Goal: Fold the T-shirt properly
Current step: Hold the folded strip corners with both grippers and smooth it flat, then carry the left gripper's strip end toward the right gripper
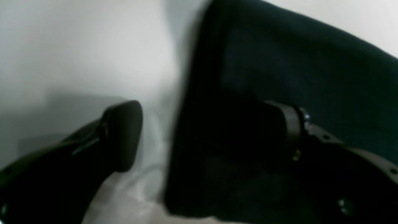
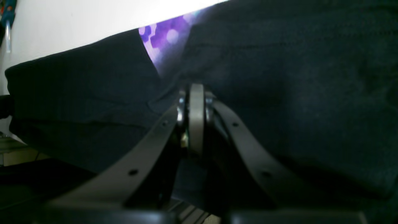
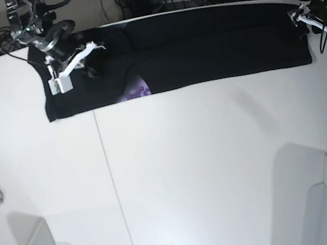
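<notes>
Black fingers (image 1: 124,137) of the left gripper (image 1: 205,133) stand spread; the right gripper (image 2: 191,102) pinches the T-shirt (image 3: 201,43) and should pull evenly.

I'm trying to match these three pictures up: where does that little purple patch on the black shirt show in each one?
Left wrist: not in it; only black T-shirt.
Right wrist: purple patch at top, left of centre, above the shut right claw.
Base: purple patch at the shirt's lower edge, left part.
Shared landmark: the T-shirt.

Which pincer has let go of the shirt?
The left pincer is open at the large black cloth T-shirt's end; the right pincer is shut on cloth near the purple patch.
</notes>
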